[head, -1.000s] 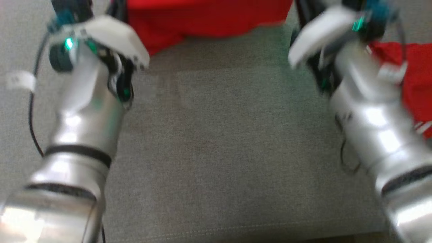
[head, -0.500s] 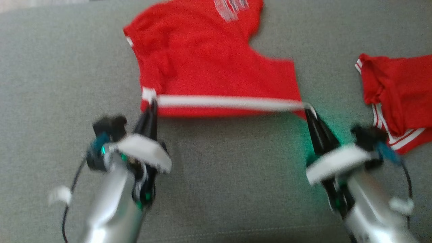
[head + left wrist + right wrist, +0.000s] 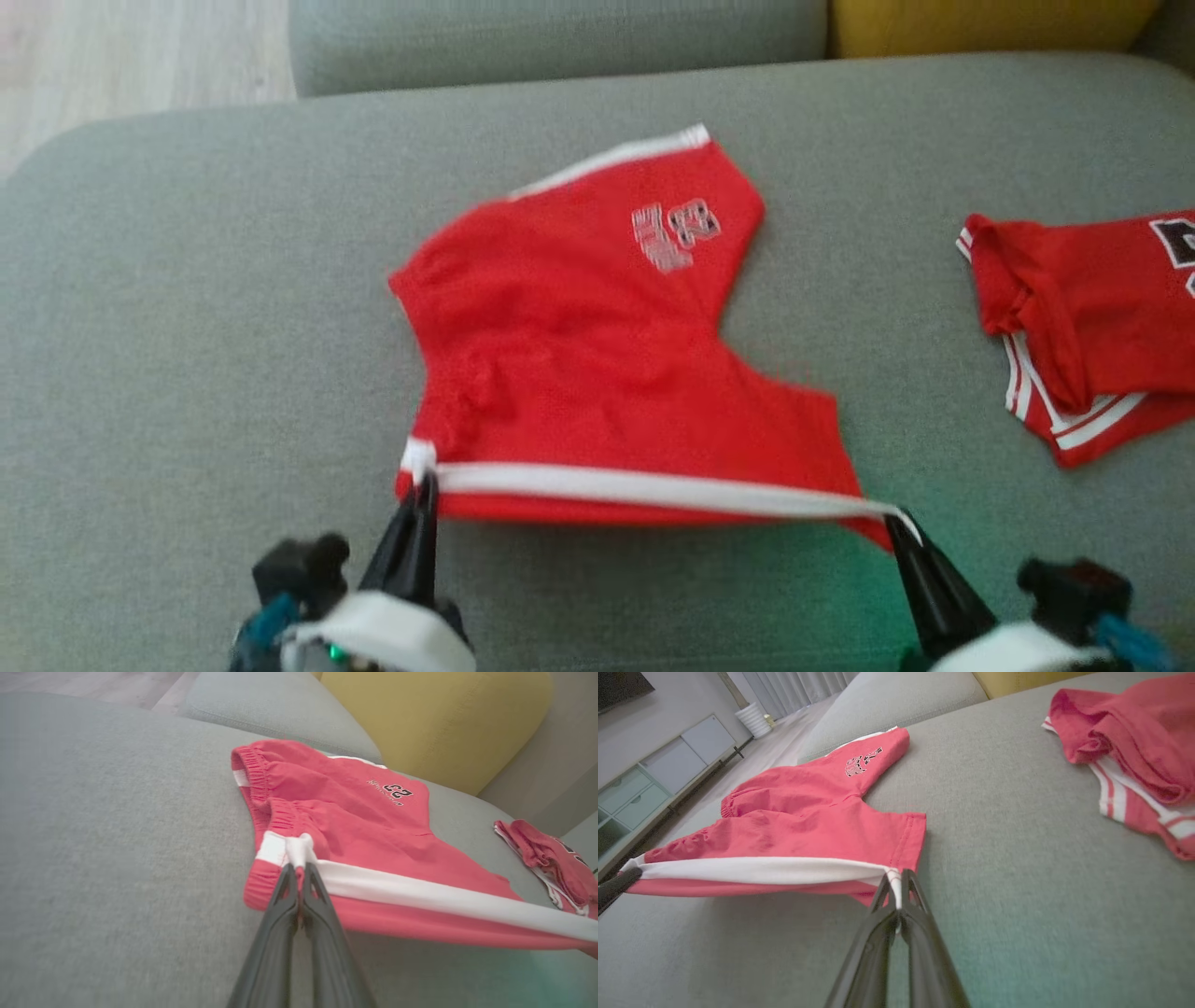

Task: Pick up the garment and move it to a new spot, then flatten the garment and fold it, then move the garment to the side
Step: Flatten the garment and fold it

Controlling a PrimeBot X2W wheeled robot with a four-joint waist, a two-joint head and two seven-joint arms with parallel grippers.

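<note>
On grey sofa seat [image 3: 187,317]: red shorts [image 3: 579,373] laid flat, near striped edge stretched left-to-right between left gripper [image 3: 425,483], pinched on waistband corner, and right gripper [image 3: 902,521], pinched on hem corner; cloth lying beyond both.

Second garment [image 3: 1083,317] cut by right edge; shorts [image 3: 597,373] print blurred.

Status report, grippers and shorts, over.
Left gripper shut on red shorts, right gripper too. White stripe taut between them. Second red garment apart, to the right.
</note>
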